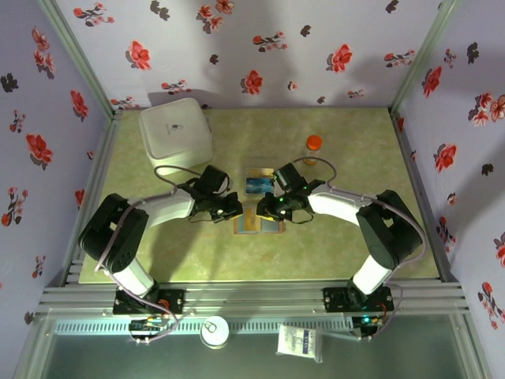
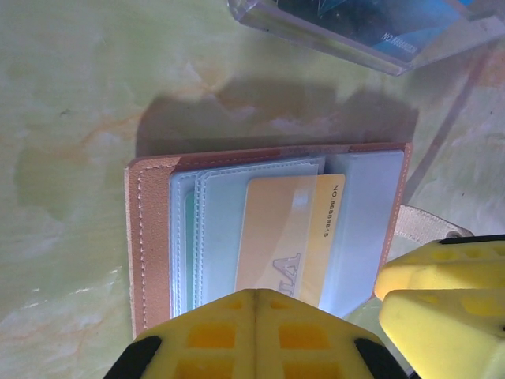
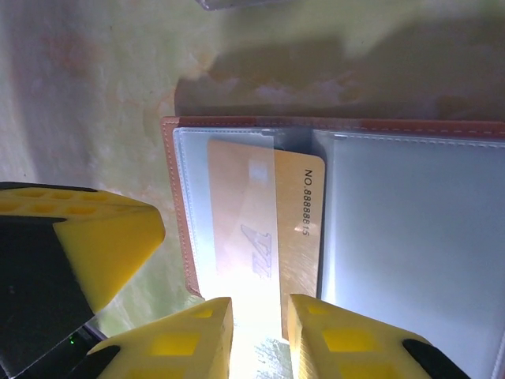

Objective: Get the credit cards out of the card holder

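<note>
The card holder (image 1: 259,225) lies open on the green table, tan border (image 2: 146,237) round clear blue-grey pockets (image 3: 410,229). A yellowish-gold credit card (image 2: 288,237) (image 3: 268,229) sticks halfway out of a pocket, numbers showing. My left gripper (image 2: 254,294) (image 1: 233,209) is shut, tips together over the holder's left edge. My right gripper (image 3: 259,316) (image 1: 272,207) hovers over the card's end with a narrow gap between its fingers and nothing in it. A blue card (image 1: 258,185) lies in the clear box beyond.
The clear plastic box (image 2: 371,28) stands just behind the holder. A big white square container (image 1: 177,133) is at the back left, an orange-capped bottle (image 1: 313,147) at the back right. Flowered walls enclose the table.
</note>
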You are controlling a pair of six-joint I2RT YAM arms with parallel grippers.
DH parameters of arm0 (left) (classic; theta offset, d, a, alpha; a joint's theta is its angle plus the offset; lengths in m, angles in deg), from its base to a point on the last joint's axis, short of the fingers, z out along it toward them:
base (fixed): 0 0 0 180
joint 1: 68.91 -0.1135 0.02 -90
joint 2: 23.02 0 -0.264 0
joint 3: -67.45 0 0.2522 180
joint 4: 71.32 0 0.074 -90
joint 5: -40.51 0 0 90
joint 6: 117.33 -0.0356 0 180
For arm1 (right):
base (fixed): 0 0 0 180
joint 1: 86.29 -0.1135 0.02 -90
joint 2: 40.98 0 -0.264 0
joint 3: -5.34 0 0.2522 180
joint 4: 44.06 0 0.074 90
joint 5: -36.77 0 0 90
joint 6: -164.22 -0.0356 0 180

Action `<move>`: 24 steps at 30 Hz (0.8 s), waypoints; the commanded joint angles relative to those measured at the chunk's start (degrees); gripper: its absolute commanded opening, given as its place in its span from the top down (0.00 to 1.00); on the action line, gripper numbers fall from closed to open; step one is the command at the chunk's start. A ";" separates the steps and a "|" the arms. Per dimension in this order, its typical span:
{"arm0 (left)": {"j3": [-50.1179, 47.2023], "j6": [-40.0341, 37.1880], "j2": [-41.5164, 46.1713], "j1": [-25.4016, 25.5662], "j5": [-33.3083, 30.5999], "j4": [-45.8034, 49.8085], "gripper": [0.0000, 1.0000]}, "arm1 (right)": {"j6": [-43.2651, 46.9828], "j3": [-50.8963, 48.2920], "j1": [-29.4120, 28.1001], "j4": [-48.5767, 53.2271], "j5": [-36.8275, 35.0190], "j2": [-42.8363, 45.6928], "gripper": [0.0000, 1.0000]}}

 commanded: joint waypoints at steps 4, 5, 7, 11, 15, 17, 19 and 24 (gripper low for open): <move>1.77 -1.09 -3.16 1.19 1.23 0.01 1.00 | -0.66 -1.22 0.33 -2.01 0.95 -2.35 0.75; 1.84 -1.18 -3.35 1.20 0.92 0.36 1.00 | -0.55 -1.31 0.30 -1.94 0.87 -2.59 0.75; 1.46 -1.27 -3.69 1.27 0.26 0.63 1.00 | -0.45 -1.71 0.35 -1.93 0.22 -2.74 0.75; 1.19 -1.62 -4.79 1.22 0.03 1.28 1.00 | -0.38 -2.12 0.33 -2.81 0.51 -4.06 0.75; 1.07 -1.96 -5.20 1.26 -0.76 2.31 1.00 | -1.44 -3.04 0.35 -6.27 2.29 -4.54 0.75; 1.06 -2.07 -5.38 1.26 -0.98 2.65 1.00 | -1.84 -3.40 0.36 -7.36 2.70 -4.55 0.75; 1.07 -2.16 -5.57 1.30 -0.99 2.79 1.00 | -1.98 -3.60 0.38 -7.86 2.88 -4.39 0.77; 1.24 -2.32 -5.74 1.26 -0.99 2.89 1.00 | -2.37 -4.19 0.52 -9.42 3.52 -3.58 0.80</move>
